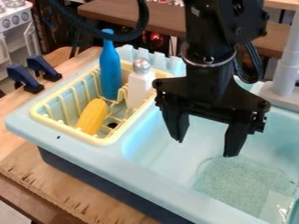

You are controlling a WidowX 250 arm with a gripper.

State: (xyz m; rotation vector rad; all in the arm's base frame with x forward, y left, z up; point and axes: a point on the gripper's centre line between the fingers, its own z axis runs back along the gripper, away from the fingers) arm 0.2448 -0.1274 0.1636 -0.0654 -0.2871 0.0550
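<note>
The black gripper [203,148] hangs over the light-blue sink basin [169,151], its two fingers spread wide with nothing between them. Left of it, a yellow dish rack [106,141] sits in the other basin. Inside the rack are a blue bottle [109,70] standing at the back, a white shaker with a silver top [140,85] upright beside it, and a yellow corn cob [92,116] leaning near the front. The shaker is the rack item nearest the gripper. A round, clear, speckled area [242,181] shows on the basin floor below the right finger.
The grey faucet [285,72] rises at the right edge behind the basin. Two dark blue clamps [24,78] grip the wooden counter at left. A toy stove [15,17] stands at the top left. A clear piece [276,205] lies in the basin's lower right.
</note>
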